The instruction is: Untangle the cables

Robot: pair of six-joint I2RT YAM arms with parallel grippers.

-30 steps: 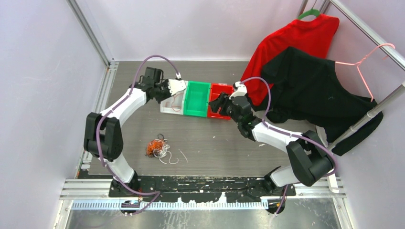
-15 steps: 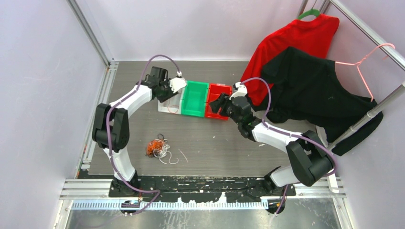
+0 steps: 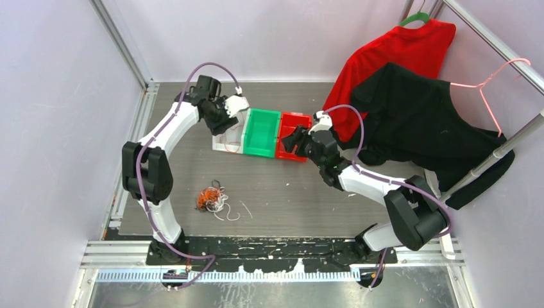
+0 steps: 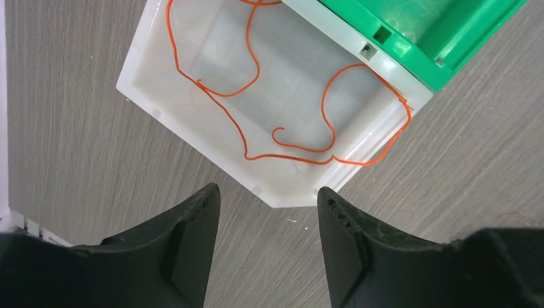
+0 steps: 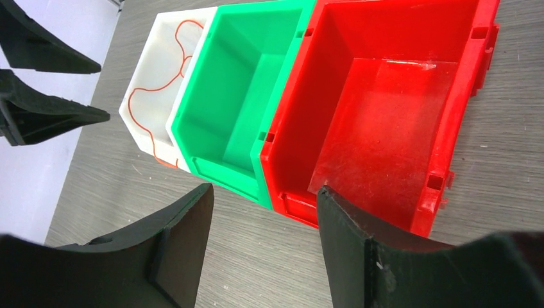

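The left gripper (image 4: 267, 191) hangs above the near corner of the white bin (image 4: 205, 144), fingers pointing down. Its jaws stand apart with nothing between them. Inside that bin lies one loose orange cable (image 4: 289, 154), curling across the floor in wide loops. One bend of it drapes over the rim at the corner beside the green bin (image 5: 237, 109).

The three bins sit in a row, touching side to side: white, green, then the red bin (image 5: 385, 115). All are plain moulded plastic. The green and red bins show only their bare floors.

The right gripper (image 5: 263, 190) hovers over the near edge of the red bin, where it meets the green one. Its jaws are also parted and it holds nothing.

The clump of cables (image 3: 208, 199) rests on the grey surface (image 3: 276, 186), well apart from the bins and nearer the arm bases, left of centre. It is a small knot, mostly orange, with white strands trailing to its right and a black loop at its far side. Neither gripper is near it.

At the right, a red shirt (image 3: 398, 51) on a green hanger and a black shirt (image 3: 417, 115) hang from a metal rail, with a pink hanger (image 3: 494, 90) beside them.
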